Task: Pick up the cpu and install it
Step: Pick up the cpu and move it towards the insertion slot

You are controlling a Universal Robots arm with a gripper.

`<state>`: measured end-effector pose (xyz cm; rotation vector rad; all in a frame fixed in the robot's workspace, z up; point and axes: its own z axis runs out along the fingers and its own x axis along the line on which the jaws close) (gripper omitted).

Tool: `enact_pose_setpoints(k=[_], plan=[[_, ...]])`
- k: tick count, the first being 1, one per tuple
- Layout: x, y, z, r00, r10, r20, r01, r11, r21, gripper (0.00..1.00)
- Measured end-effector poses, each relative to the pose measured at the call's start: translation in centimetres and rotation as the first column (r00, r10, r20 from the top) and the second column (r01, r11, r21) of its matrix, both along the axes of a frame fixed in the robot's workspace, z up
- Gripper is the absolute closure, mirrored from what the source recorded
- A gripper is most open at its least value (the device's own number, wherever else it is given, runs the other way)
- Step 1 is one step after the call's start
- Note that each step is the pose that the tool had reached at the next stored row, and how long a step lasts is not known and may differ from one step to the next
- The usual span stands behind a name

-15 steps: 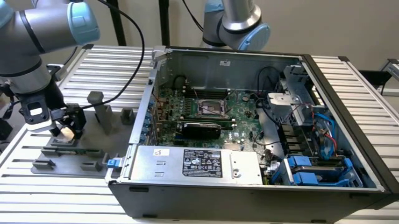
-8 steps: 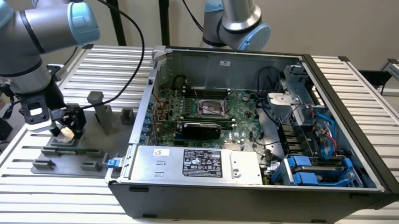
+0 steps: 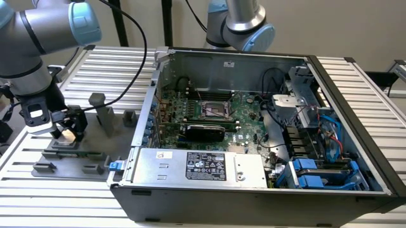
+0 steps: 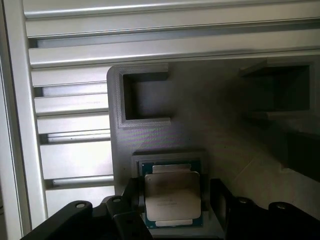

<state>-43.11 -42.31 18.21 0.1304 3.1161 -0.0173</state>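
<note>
**Wrist view.** The gripper [image 4: 176, 196] stands wide open, one dark finger [image 4: 134, 197] on each side of the cpu [image 4: 172, 199]. Whether the fingers touch its edges cannot be told. The cpu lies flat, metal top up, in a square recess of the grey fixture tray [image 4: 230, 150]. Beyond the tray run the aluminium slats of the table [image 4: 75, 160].

**Exterior view.** Nearest, at the lower centre of the frame, is the open computer case [image 3: 254, 205], with the label-bearing power supply [image 3: 203, 166] along its front edge. At the left of the frame the arm [image 3: 32, 52] reaches down, its gripper [image 3: 65, 135] low over the fixture tray [image 3: 95, 142]. Deeper in the case, at mid-frame, lies the green motherboard [image 3: 244, 118]. Its metal-framed socket [image 3: 216, 110] sits well apart from the gripper.
</note>
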Motion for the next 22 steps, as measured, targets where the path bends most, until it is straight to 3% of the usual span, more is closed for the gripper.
enact_pose_setpoints(k=[7,8,22], plan=[[-0.02,0.00,0.02,1.0000,0.001,-0.0003,-0.001,1.0000,-0.0001,0.34],[-0.02,0.00,0.01,1.0000,0.001,-0.0002,-0.001,1.0000,-0.0001,0.42],[-0.03,0.00,0.32,1.0000,0.001,-0.0007,-0.001,1.0000,-0.0001,0.45]])
